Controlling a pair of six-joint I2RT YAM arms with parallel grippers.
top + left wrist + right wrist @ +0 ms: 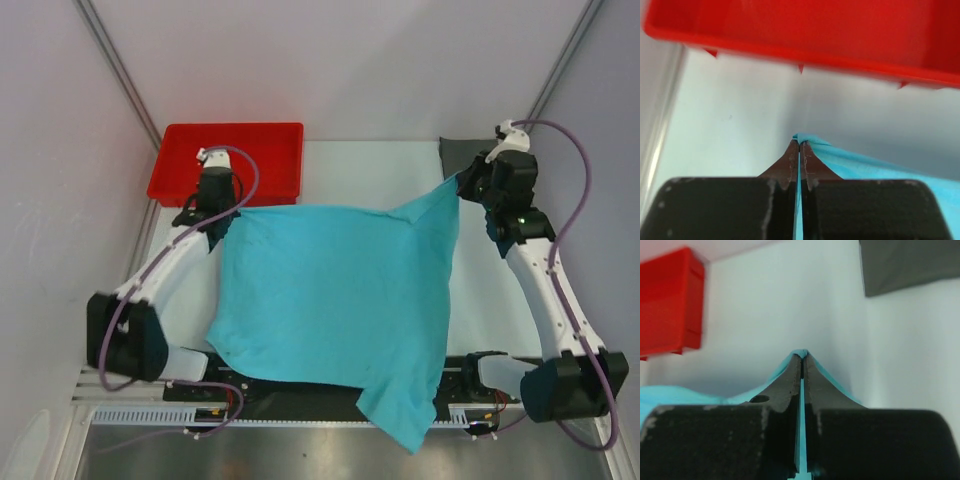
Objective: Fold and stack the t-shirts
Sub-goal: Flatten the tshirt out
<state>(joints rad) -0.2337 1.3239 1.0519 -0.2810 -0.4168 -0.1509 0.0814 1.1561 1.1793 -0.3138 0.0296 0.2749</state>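
The left claw (pixel 224 212) was clamped on one top corner of the teal shirt (pixel 335 300), just in front of the tray (pixel 270 160). The right claw (pixel 463 186) pinched the other top corner, well right of the tray. The shirt stretched between them over the bench (pixel 370 170), its far end trailing away from the tray. The grey shirt (pixel 460 152) lay folded far right of the tray.
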